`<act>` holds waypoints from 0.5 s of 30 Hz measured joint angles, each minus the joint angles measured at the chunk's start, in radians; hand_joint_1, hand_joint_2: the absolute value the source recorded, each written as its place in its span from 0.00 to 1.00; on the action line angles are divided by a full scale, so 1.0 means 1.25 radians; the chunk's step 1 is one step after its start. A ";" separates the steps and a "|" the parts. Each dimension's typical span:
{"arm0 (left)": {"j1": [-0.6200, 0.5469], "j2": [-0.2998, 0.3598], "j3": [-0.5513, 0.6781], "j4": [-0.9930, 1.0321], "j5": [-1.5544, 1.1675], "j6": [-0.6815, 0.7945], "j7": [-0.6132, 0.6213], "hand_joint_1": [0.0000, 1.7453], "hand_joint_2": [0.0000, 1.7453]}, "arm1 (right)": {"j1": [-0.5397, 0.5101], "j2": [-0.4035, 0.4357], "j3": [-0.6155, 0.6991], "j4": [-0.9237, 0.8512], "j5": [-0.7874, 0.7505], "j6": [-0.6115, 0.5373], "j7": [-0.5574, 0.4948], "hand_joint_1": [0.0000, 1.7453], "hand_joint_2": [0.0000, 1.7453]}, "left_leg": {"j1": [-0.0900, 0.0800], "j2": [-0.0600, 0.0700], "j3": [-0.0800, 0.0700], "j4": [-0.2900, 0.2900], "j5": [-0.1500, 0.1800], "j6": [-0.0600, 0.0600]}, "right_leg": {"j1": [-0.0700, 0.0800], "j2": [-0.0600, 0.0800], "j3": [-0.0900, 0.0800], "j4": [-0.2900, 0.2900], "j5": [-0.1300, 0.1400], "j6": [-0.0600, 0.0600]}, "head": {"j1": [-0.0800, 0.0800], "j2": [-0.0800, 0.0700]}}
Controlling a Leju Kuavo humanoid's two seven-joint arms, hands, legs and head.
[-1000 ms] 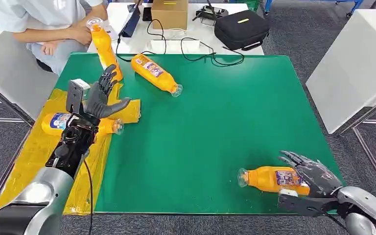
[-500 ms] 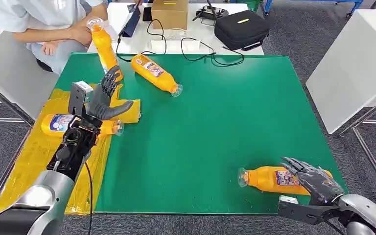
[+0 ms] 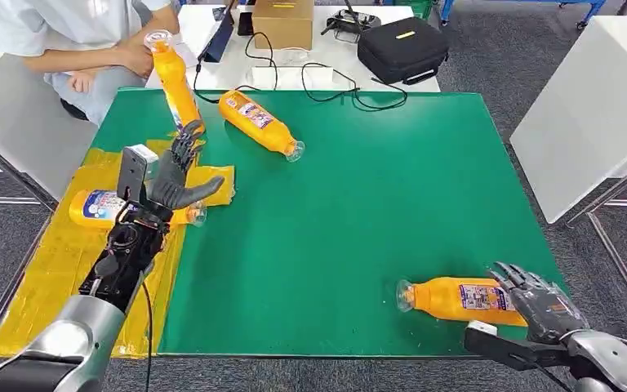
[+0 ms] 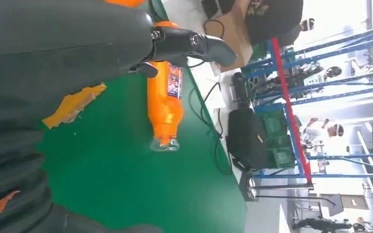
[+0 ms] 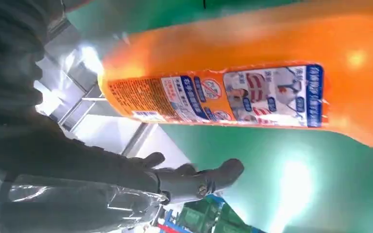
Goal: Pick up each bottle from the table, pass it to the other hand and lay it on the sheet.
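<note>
My left hand (image 3: 171,175) hovers spread and empty above the bottle (image 3: 102,204) lying on the yellow sheet (image 3: 57,253), far left; my right hand (image 3: 539,302), fingers apart, grips nothing beside the near-right bottle (image 3: 457,298).

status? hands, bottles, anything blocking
Left hand open above the sheet, one bottle lying there. Right hand open beside the near bottle, not gripping. Person's hand rests behind a bottle at the far edge.

1. My head view looks forward and down over the whole table (image 3: 359,204).
2. Left wrist view, turned sideways, looks across the table toward the far shelving.
3. Right wrist view sits very close to a bottle (image 5: 252,82), which the head view also shows.
</note>
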 measured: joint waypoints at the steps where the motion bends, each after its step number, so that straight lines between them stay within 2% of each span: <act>1: 0.001 0.000 -0.001 -0.001 0.001 0.000 0.000 0.00 1.00 | 0.000 0.002 -0.002 0.003 0.000 0.000 0.000 0.00 1.00 | 0.000 0.000 0.000 0.000 0.000 0.000 | 0.000 0.000 0.000 0.000 0.000 0.000 | 0.000 0.000; 15: 0.005 0.001 -0.008 -0.003 0.002 0.000 0.000 0.00 1.00 | 0.000 0.011 -0.009 0.024 0.000 -0.004 0.001 0.00 1.00 | 0.000 0.000 0.000 0.000 0.000 0.000 | 0.000 0.000 0.000 0.000 0.000 0.000 | 0.000 0.000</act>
